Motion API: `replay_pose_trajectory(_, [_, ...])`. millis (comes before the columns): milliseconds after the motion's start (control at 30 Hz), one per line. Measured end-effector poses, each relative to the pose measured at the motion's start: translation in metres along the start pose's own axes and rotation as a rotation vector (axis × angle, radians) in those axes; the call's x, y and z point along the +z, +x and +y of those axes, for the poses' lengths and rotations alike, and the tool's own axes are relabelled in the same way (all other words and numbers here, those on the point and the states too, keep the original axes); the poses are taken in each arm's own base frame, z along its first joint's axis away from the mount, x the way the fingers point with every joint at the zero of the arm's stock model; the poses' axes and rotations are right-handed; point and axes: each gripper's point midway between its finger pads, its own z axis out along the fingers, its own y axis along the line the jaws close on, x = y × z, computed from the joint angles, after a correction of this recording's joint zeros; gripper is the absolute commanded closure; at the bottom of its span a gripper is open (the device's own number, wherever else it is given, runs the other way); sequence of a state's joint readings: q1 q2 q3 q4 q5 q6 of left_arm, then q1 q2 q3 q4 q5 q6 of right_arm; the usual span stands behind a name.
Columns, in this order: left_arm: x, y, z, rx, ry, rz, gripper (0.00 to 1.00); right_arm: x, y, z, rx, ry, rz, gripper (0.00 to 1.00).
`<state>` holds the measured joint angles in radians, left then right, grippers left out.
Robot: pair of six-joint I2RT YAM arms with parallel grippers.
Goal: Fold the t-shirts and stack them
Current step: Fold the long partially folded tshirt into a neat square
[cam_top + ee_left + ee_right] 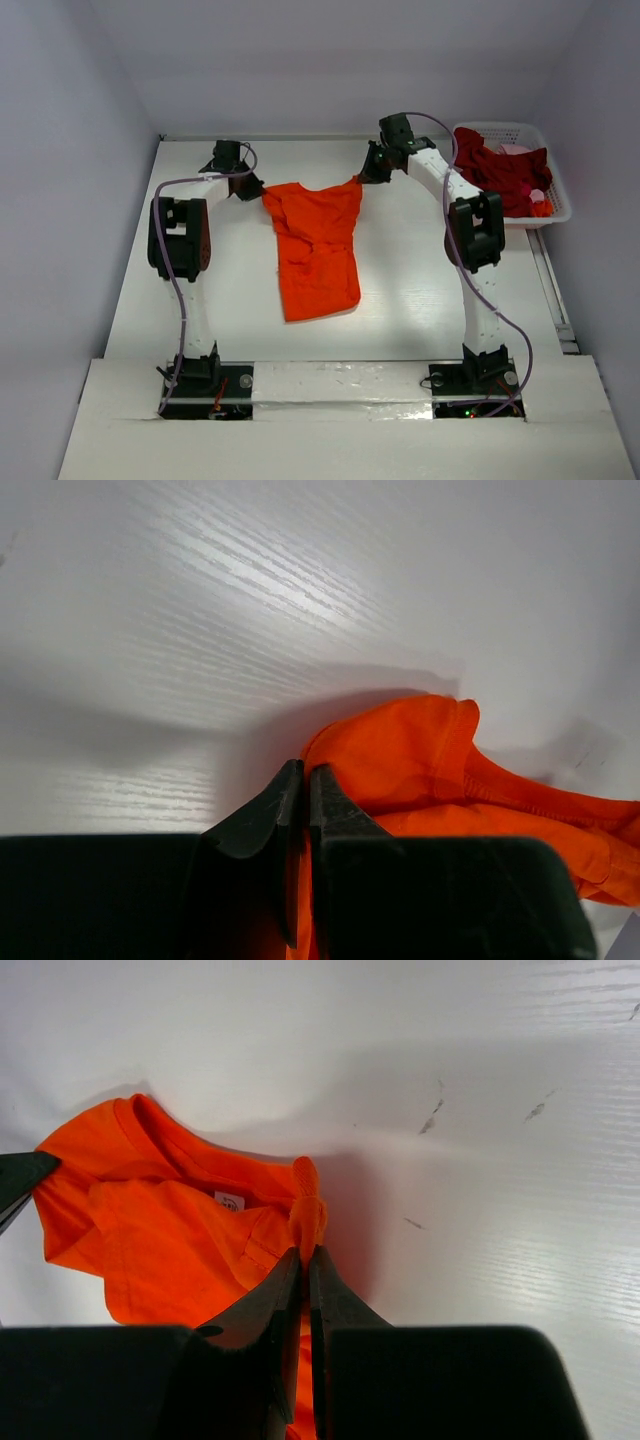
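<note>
Left gripper (252,187) clamped shut on one shoulder of the orange t-shirt (318,250), right gripper (367,173) pinched shut on the other shoulder, shirt stretched between them at frame centre, dark red t-shirts (498,170) heaped in white basket (505,127), upper right.

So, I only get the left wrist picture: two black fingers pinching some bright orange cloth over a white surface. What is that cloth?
Observer: It is a bright orange t-shirt. Its top edge spans the gap between the two arms, and the body trails toward their bases.
Operator: Is the other arm holding it too?
Observer: Yes. The right gripper is shut on a bunched bit of the shirt beside the collar.
Operator: Are there any more shirts around?
Observer: Dark red shirts lie heaped in a white plastic lattice basket at the far right of the white table.
</note>
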<state>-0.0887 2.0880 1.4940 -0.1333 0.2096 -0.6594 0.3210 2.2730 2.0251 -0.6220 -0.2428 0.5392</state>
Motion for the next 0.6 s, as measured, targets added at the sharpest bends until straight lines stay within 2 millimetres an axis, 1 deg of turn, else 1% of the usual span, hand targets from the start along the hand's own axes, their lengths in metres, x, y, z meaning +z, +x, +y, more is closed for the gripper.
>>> replay_pose_trajectory(133, [0.005,-0.002,-0.002,-0.001,0.008,0.005,1.0,0.006,-0.002,-0.004,0.005,0.003,0.001,1.0])
replay_pose_trajectory(333, [0.004,-0.001,-0.002,-0.007,0.018,0.012,1.0,0.008,0.0,-0.006,0.006,0.005,0.01,1.0])
replay_pose_trajectory(400, [0.002,0.003,0.001,-0.01,0.014,0.019,1.0,0.009,0.001,-0.006,0.005,0.003,0.012,1.0])
replay_pose_trajectory(500, [-0.006,0.007,0.002,-0.014,0.012,0.024,1.0,0.012,0.008,-0.011,0.007,0.011,0.026,1.0])
replay_pose_trajectory(600, [-0.016,0.006,-0.002,-0.011,0.024,0.017,1.0,0.015,0.021,-0.02,0.013,0.024,0.06,1.0])
